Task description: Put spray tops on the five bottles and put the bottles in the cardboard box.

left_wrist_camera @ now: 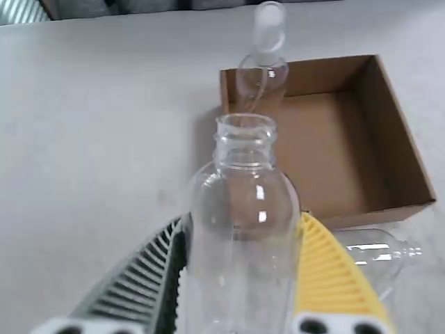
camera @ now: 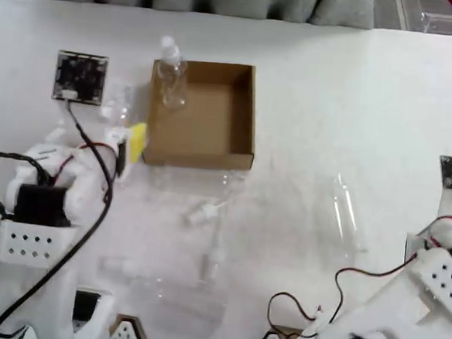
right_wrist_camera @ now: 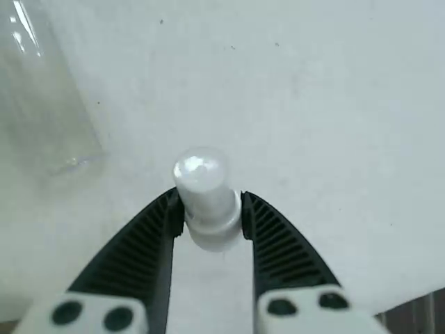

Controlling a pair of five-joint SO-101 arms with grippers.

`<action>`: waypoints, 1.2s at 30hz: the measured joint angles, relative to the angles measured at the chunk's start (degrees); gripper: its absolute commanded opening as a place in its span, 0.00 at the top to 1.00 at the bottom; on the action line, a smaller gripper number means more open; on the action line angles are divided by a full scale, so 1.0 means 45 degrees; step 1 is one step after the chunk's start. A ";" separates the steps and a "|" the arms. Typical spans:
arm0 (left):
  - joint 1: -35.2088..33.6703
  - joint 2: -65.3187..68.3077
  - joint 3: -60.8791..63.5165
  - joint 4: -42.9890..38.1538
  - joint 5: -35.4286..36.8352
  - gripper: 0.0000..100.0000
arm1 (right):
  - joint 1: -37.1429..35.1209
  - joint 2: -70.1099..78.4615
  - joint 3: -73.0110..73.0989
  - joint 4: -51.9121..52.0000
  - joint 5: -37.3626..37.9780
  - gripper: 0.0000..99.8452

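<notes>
while the left pincer (left_wrist_camera: 243, 233) presses its grey and yellow fingers (left_wrist_camera: 323, 271) against the sides of a clear open-necked bottle (left_wrist_camera: 243, 181), that bottle carries no top and points its mouth away from the wrist, toward the cardboard box (left_wrist_camera: 396, 153) on the white counter (left_wrist_camera: 104, 104). inside the box, a capped bottle (left_wrist_camera: 263, 69) stands in the far corner on the left arm's side, its thin dip tube showing through the clear wall. a bare bottle (left_wrist_camera: 375, 250) lies on its side on the counter just outside the box's near wall. the right pincer (right_wrist_camera: 208, 205) is closed around a white spray top (right_wrist_camera: 201, 174), gripping it at the collar so the rounded head sticks out past the black fingertips, above the counter. near it a clear lying bottle (right_wrist_camera: 42, 83) rests on the counter. from above, a loose spray top (camera: 203, 213) with its tube lies in front of the box, another top (camera: 212, 255) lies nearer the arms, a long clear bottle (camera: 345, 213) lies well apart toward the right arm, and a faint bottle (camera: 163, 293) lies near the arm bases.
</notes>
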 measured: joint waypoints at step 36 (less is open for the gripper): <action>0.5138 -0.9905 0.9709 -0.6486 0.0000 0.94 | -1.7133 0.2872 -1.3304 0.2481 -0.6564 0.98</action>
